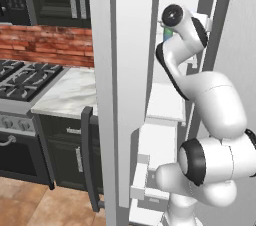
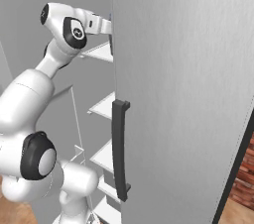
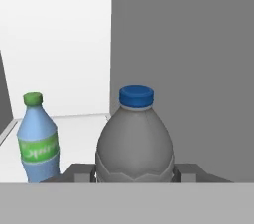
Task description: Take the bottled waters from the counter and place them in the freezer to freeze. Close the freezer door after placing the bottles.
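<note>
1. The translucent blue plastic bottle with a green cap (image 3: 37,139) already stands on the white freezer shelf (image 3: 79,134).
2. The gripper (image 3: 134,173) is clamped on the grey blue-capped bottle (image 3: 135,143), inside the freezer.
3. Left: release it, close the pale grey freezer door (image 1: 131,70).

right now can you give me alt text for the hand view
A grey bottle with a blue cap stands upright between the jaws of the gripper, close to the camera. A blue bottle with a green cap stands to its left on a white freezer shelf.
</note>
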You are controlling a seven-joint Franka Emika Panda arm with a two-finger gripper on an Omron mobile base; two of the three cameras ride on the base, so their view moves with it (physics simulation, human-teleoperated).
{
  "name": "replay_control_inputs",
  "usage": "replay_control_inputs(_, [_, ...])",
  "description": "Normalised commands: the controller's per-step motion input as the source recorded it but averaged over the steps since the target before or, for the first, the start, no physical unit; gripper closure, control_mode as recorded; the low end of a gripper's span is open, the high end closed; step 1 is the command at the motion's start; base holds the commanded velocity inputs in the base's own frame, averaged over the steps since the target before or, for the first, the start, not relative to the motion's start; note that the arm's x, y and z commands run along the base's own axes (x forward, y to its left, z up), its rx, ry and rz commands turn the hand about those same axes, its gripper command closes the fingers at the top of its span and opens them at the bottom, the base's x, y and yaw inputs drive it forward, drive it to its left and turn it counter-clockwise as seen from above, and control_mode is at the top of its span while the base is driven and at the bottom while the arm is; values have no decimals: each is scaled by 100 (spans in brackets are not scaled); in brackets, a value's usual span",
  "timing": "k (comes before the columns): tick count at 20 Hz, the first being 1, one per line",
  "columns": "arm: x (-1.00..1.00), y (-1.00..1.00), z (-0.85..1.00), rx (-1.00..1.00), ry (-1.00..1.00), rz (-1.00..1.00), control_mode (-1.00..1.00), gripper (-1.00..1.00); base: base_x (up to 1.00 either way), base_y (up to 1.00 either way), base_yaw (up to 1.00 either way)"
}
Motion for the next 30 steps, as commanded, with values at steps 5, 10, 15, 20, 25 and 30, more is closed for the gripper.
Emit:
replay_control_inputs(5, [11, -13, -15, 0, 3, 0, -100, 100, 0, 0, 0])
replay_control_inputs(10, [1, -10, -24, 0, 0, 0, -100, 100, 0, 0, 0])
replay_control_inputs(15, [22, -6, -7, 0, 0, 0, -100, 100, 0, 0, 0])
replay_control_inputs(20, [28, 0, 0, 1, 0, 0, -100, 100, 0, 0, 0])
replay_control_inputs(25, [26, 0, 0, 1, 0, 0, -100, 100, 0, 0, 0])
replay_control_inputs(30, [27, 1, -4, 0, 0, 0, -100, 100, 0, 0, 0])
